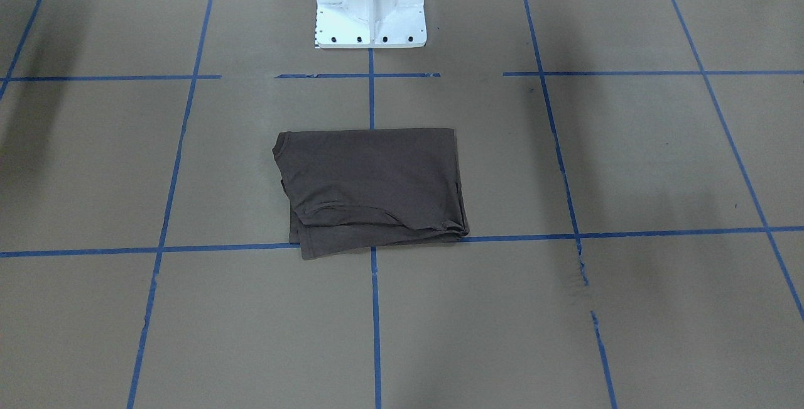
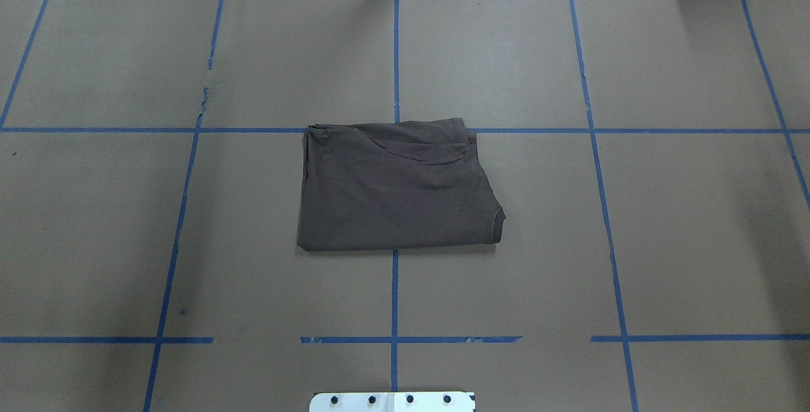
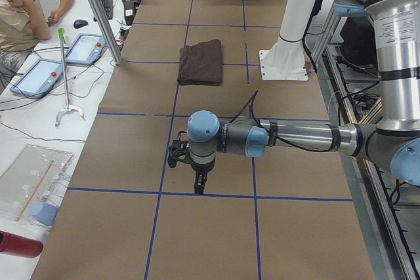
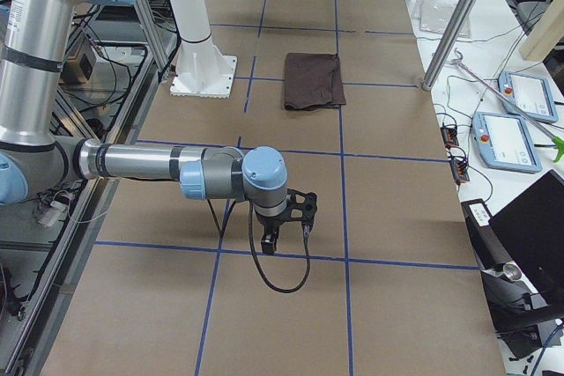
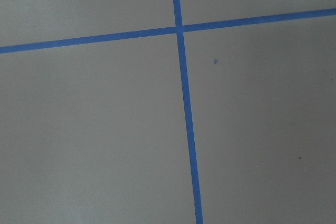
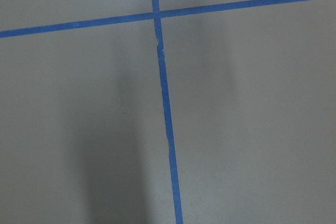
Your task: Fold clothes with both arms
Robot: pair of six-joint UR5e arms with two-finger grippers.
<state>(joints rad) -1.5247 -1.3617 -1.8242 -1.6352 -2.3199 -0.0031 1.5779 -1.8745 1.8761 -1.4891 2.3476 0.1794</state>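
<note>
Brown paper table cover (image 2: 696, 241), gridded with blue tape lines (image 2: 395, 292), holds the dark grey-brown cloth T-shirt (image 2: 395, 187), folded at its centre. Soft, light and floppy, I judge, so I'd pinch its layered corners. My black left gripper (image 3: 199, 185) and right gripper (image 4: 274, 240) hang well apart from it; whether either is parted, I cannot tell.

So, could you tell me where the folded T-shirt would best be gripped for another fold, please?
Probably at the two far corners of the T-shirt, on the edge away from the pedestal, coming straight down from above. There the layers lie stepped and slightly puckered, offering edges to pinch; the near edge is a flat, closed fold lying flush on the paper.
</note>
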